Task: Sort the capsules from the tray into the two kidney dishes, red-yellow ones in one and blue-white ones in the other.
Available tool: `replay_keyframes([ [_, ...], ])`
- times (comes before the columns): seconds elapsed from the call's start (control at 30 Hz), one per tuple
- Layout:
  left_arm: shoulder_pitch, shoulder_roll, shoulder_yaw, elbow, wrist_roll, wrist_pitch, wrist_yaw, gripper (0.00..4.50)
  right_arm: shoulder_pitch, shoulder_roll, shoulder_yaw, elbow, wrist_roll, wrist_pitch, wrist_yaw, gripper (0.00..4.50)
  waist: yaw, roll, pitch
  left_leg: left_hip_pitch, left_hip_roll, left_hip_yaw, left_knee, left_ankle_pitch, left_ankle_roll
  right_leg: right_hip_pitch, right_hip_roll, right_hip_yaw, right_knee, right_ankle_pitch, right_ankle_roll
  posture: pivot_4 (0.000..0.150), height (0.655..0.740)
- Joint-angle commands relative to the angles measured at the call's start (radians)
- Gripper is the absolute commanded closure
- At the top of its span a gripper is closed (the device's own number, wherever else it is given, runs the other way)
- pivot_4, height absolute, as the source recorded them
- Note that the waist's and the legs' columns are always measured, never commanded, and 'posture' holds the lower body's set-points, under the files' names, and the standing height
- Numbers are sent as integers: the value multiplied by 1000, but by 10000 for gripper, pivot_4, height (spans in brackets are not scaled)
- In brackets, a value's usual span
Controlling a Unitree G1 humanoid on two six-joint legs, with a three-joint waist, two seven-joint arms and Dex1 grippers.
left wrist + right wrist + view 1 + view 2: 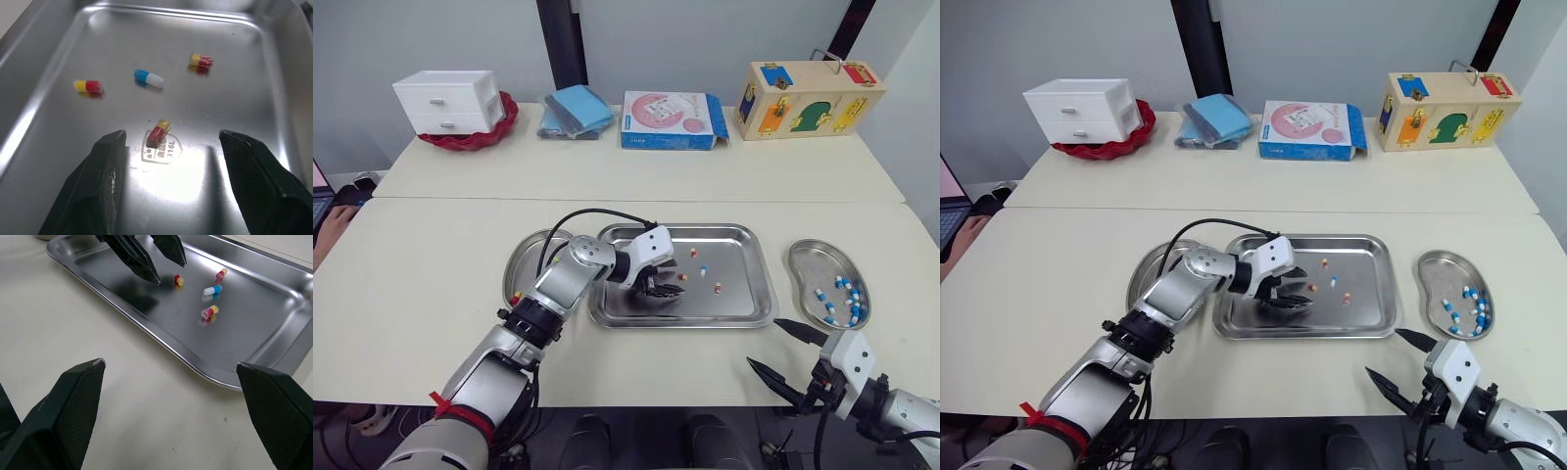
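Targeting the nearest red-and-yellow capsule (158, 133), which lies on the floor of the rectangular stainless steel tray (744, 250), in the gap just ahead of the left gripper (661, 287). Its jaws stand wide apart and empty, one finger to each side of the capsule, low over the tray floor. The capsule's long axis is skewed, closer to the line of the fingers than across the gap, red end toward the gripper. This is judged a fair lie for closing across its short width after a small advance. The left arm is plainly the nearer. The right gripper (763, 341) hovers at the front edge of the cream bench (431, 264), one fingertip close by the tray's front right corner, jaws also spread and empty. Beyond the target lie one blue-and-white capsule (148, 77) and two further red-and-yellow capsules (88, 86). The right steel kidney dish (808, 259) holds blue-white capsules. The left steel kidney dish (524, 259), partly behind the arm, is presumably the red-yellow destination. At the rear by the wall are a white drawer unit (448, 101) and a wooden lock box (811, 100).
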Motion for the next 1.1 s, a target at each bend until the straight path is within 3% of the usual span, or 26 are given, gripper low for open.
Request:
replay_keyframes([
  [0.03,-39,-39,16,62,31,-78,1,14045,16,2,-4,-47,8,9,-17,0,0,0,0,0,0,0,0,0,0,0,0,0,0,0,0,1500,7400],
  [0.27,-75,-70,5,163,77,-123,-43,14045,30,0,3,-79,14,34,-37,0,-1,0,0,0,0,0,0,0,0,0,0,0,0,0,0,1500,7400],
  [0.6,-64,-73,0,191,127,-154,-69,44935,30,-13,0,-118,15,72,-42,0,0,0,0,0,0,0,0,0,0,1,0,0,0,0,0,1500,7400],
  [0.83,-26,-28,53,-13,86,-81,-80,44935,9,-26,22,-64,-47,-18,-17,0,-2,0,0,0,0,0,0,0,0,0,0,0,0,0,0,1500,7400],
  [1.1,150,224,325,-506,-68,324,-30,44935,-139,-13,125,-27,-66,-98,7,0,-10,3,0,1,1,-1,-1,0,0,0,1,0,1,0,0,1500,7400],
])
